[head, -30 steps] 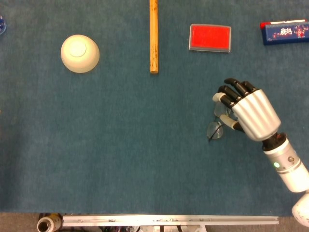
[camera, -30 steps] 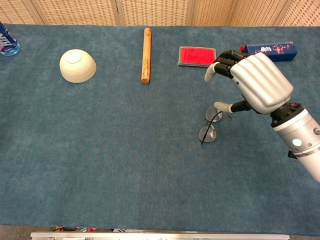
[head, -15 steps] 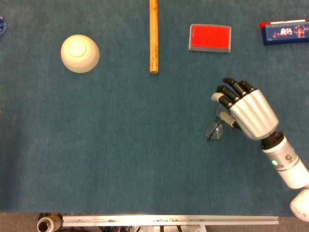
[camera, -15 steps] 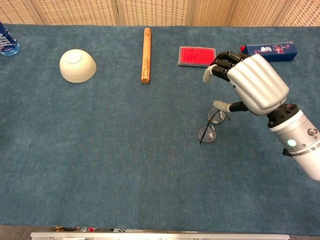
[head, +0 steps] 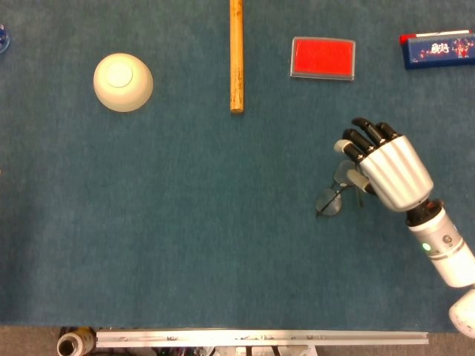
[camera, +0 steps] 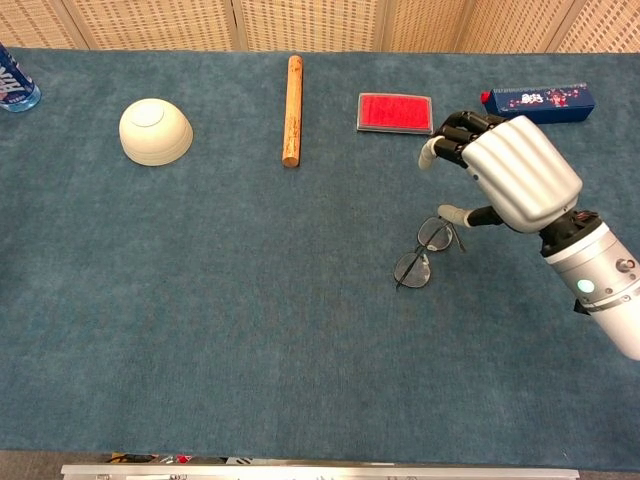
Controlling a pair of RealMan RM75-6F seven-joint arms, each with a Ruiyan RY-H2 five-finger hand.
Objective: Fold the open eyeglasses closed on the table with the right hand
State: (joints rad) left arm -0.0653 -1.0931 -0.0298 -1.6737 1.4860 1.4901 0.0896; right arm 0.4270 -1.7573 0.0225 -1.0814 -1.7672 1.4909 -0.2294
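Observation:
The thin-framed eyeglasses (head: pixel 331 195) (camera: pixel 421 253) lie on the blue table cloth at centre right, lenses side by side along a diagonal. My right hand (head: pixel 387 169) (camera: pixel 510 172) hovers just right of and above them, back of the hand up, fingers bent and held off the table. Its thumb (camera: pixel 455 213) points down at the far lens by the right temple; whether it touches the frame I cannot tell. Nothing is gripped in the hand. My left hand shows in neither view.
An upturned cream bowl (head: pixel 122 81) (camera: pixel 155 131) sits far left. A wooden stick (head: pixel 236 55) (camera: pixel 292 95) lies at the back centre, a red flat case (head: pixel 323 58) (camera: pixel 395 112) right of it, a blue box (head: pixel 438 49) (camera: pixel 538 101) at the back right.
My right hand has come down slightly and its thumb is still down by the frame. The eyeglasses have turned a little on the cloth.

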